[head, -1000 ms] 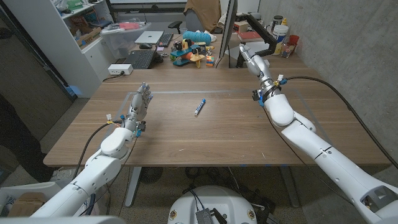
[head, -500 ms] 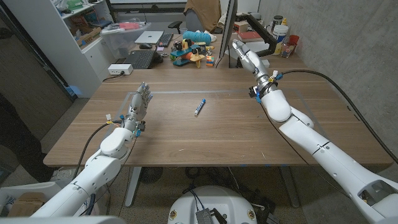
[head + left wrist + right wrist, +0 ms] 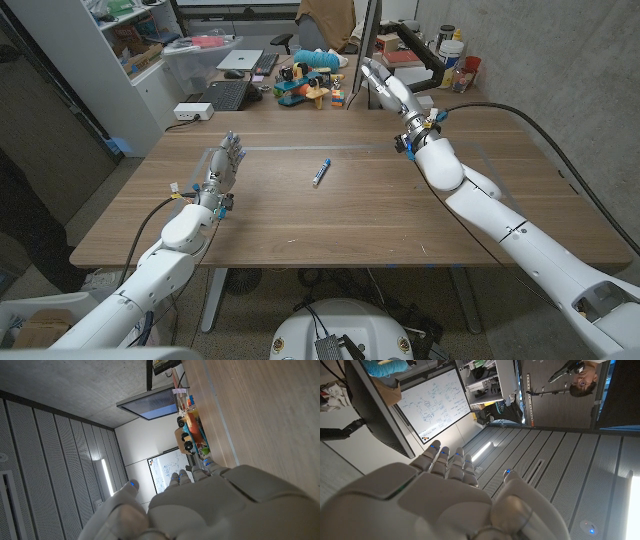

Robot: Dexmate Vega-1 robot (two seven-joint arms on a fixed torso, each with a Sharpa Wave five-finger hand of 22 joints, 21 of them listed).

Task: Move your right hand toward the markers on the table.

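the right hand point(image 3: 385, 88) is raised above the far right part of the wooden table point(image 3: 350, 215), its fingers stretched out straight and close together, pointing away toward the clutter at the far edge; it holds nothing. in the right wrist view the back of the same hand point(image 3: 445, 495) shows with its fingers point(image 3: 442, 457) side by side and the thumb a little apart, and beyond them a dark monitor point(image 3: 380, 405) and a whiteboard point(image 3: 432, 400), with a person point(image 3: 582, 382) at the picture's edge, cut off by the frame.

only one marker point(image 3: 321, 172) can be made out: blue and white, lying flat near the middle of the table, well apart from both hands. the right hand is farther back and to the right of it, not touching it. the marker is too small to tell whether it is capped.

the left hand point(image 3: 225, 160) stands upright over the left part of the table, fingers loosely spread and pointing level toward the far edge, holding nothing; whether its edge touches the wood is hard to tell. in the left wrist view its back point(image 3: 210, 505) hides most of the fingers, so only their tips show.

at the far edge stand colourful toys point(image 3: 305, 85), a keyboard point(image 3: 225, 95) and a laptop point(image 3: 240, 60), all small and partly overlapping.
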